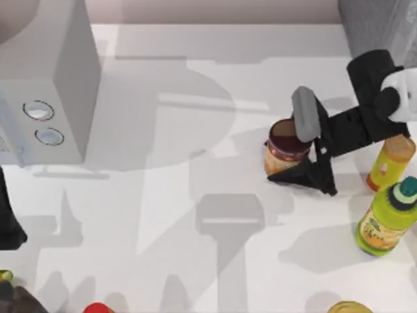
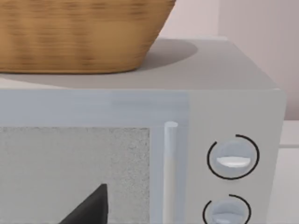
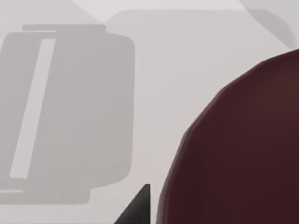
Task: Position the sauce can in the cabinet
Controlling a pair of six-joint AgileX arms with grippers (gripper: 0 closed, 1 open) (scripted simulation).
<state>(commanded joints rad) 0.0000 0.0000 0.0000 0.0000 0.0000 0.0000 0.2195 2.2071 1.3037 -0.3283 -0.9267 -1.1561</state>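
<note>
— Top view first: where is the sauce can (image 1: 287,149)?

— On the right half of the surface (image 1: 195,215), upright. My right tool (image 1: 306,150) straddles it, one finger above its maroon top, the other low beside its label; I cannot tell whether they press it.

— Neighbours?

— A yellow bottle (image 1: 389,162) and a green-yellow bottle (image 1: 386,220) stand farther right.

— Your left tool?

— Parked facing the microwave (image 2: 233,112), under a wicker basket (image 2: 79,32); its fingers, cannot tell.

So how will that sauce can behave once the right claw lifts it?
The sauce can looks short and stout with a flat top, so probably rigid and unlikely to tip. Its round wall could slip or roll. The right claw sits around it.
</note>
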